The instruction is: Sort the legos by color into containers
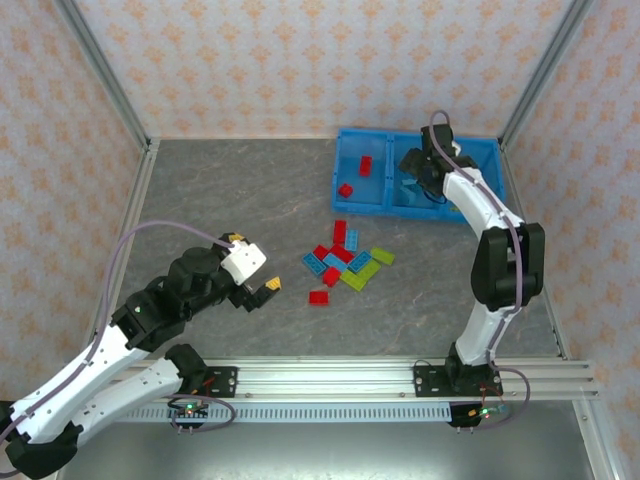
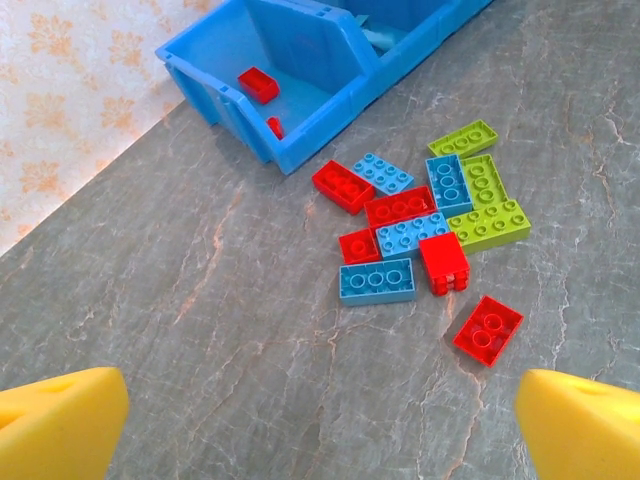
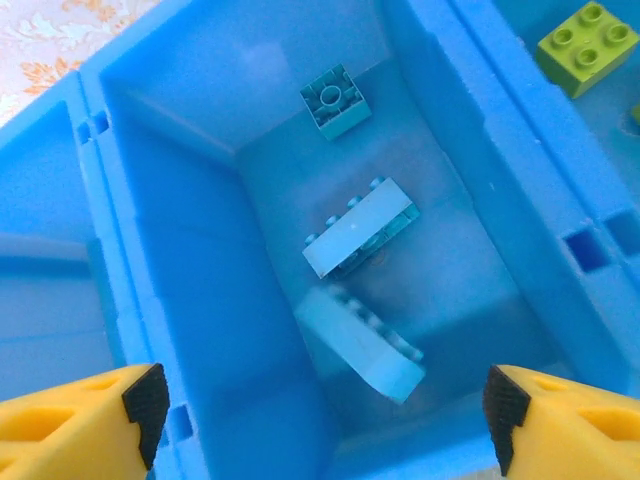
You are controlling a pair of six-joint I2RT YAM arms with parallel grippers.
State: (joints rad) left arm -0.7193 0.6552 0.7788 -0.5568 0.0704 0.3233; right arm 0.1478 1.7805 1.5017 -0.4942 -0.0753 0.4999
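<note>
Right gripper (image 3: 322, 405) open over bin (image 3: 180, 230), blue bricks (image 3: 360, 240) inside. Left gripper (image 2: 320, 420) open, empty. Risk: dragging neighbours from tight pile (image 2: 420, 225).

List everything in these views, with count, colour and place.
Loose legos: twelve; five red, four light blue, three lime green; clustered on the table in front of the bin.
Binned red legos: two, red, left compartment.
Binned blue legos: three, light blue, middle compartment.
Binned green lego: at least one, lime green, right compartment.
Bin: one, bright blue, three compartments, far right of the table.
Table: one, grey marbled.
Left claw: one, yellow-tipped, open, over bare table near the pile.
Right claw: one, yellow-tipped, open, above the middle compartment.
</note>
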